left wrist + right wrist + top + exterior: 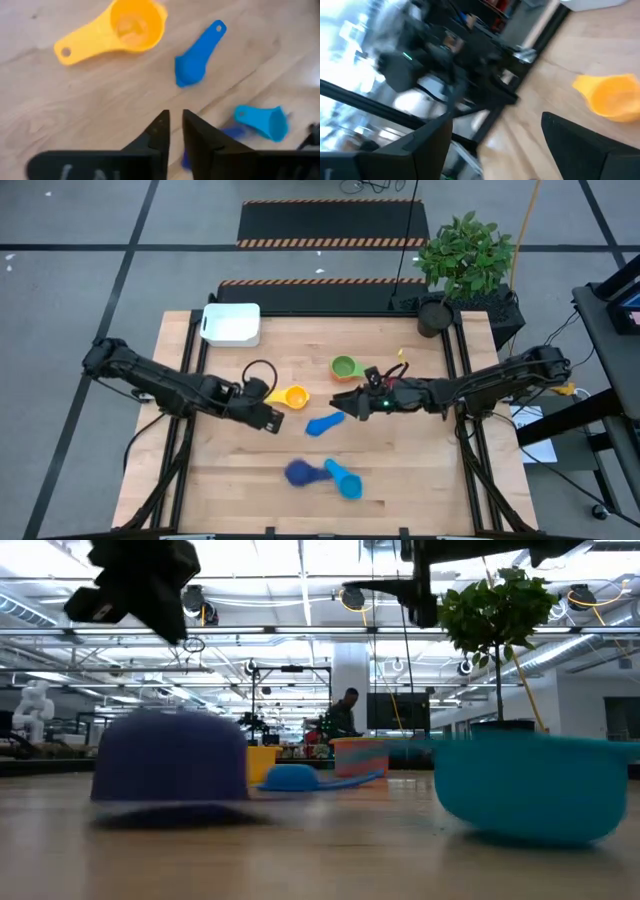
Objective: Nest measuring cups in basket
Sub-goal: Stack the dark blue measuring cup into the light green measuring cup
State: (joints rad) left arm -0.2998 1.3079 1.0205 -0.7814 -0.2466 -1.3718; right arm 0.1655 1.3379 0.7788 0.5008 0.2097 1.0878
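blue scoop [324, 424] handle toward right tool [338, 403]

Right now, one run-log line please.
left gripper: nearly shut, empty, over table | right gripper: open, empty | basket: empty | yellow cup: on table

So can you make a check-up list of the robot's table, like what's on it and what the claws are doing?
Surface: wooden table, bare wood showing.
Job's things: white basket at the far left corner, nothing seen inside. Loose on the table: yellow cup, green cup, blue spoon-like cup, dark blue cup, light blue cup.
Clutter: nothing seen.
Grippers: left gripper nearly shut, holding nothing, beside the yellow cup. Right gripper open, empty, mid-table.
Cables: black cable loop by the left arm.
Surroundings: potted plant at the far right corner; a person far behind.
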